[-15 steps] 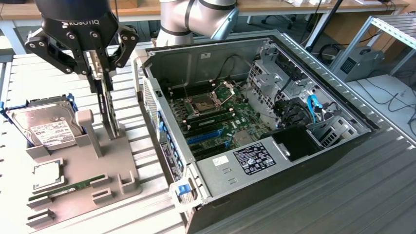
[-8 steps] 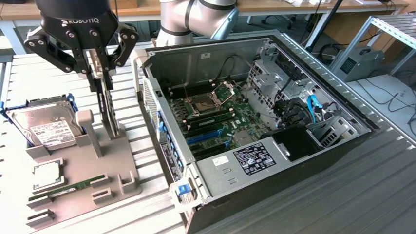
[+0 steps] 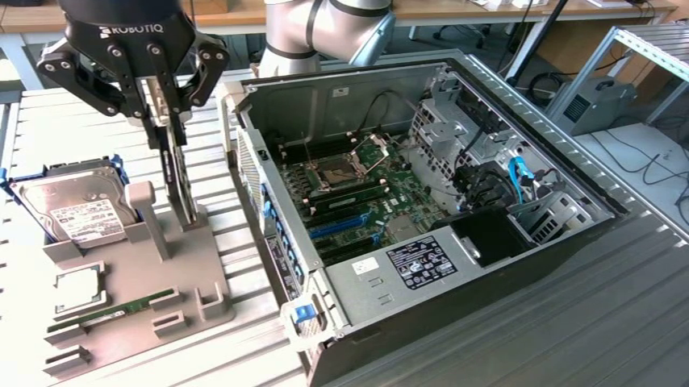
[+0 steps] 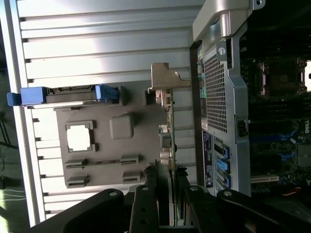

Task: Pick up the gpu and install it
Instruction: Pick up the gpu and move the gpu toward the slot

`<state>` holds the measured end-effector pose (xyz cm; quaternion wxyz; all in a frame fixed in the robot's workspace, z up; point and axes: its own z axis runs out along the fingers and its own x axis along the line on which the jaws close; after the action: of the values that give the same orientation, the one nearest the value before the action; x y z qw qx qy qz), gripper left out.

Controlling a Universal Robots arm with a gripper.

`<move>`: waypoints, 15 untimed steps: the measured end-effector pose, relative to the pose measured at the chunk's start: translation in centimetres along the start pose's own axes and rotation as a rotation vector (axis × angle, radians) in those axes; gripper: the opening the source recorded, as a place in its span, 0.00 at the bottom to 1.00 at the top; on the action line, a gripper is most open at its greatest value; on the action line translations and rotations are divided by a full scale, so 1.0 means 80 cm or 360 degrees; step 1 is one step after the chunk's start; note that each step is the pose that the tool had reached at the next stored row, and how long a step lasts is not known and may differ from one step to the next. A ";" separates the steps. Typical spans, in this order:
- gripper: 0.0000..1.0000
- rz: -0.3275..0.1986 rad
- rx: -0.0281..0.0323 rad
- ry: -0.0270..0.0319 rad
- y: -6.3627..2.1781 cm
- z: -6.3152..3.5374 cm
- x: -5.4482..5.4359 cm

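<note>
Exterior view, upper left of the frame: we see the gripper (image 3: 161, 113) closed narrowly on the top edge of the gpu (image 3: 181, 181). The card stands upright on edge, its lower end down at the grey holder (image 3: 119, 270) on the bench (image 3: 43, 137). Just left of the card, a hard drive (image 3: 77, 211) leans in the same holder. The open computer case (image 3: 323, 97) sits at centre and right. From the wrist view we see the card edge-on between the fingers (image 4: 153, 194), its silver bracket (image 4: 167, 77) at the far end.

Silver hard drive (image 3: 77, 214), square processor chip (image 3: 77, 289) and green RAM stick (image 3: 113, 310) on a grey holder (image 3: 199, 270)
</note>
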<state>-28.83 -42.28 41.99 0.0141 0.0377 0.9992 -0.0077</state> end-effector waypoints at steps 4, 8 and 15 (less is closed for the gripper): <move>0.27 0.0000 0.00001 0.00000 0.000 -0.003 0.000; 0.27 0.0000 0.00000 -0.00001 0.000 -0.006 0.000; 0.27 0.0000 -0.00015 0.00003 0.000 -0.007 -0.006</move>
<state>-28.38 -42.28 42.54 0.0141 0.0377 0.9992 -0.0072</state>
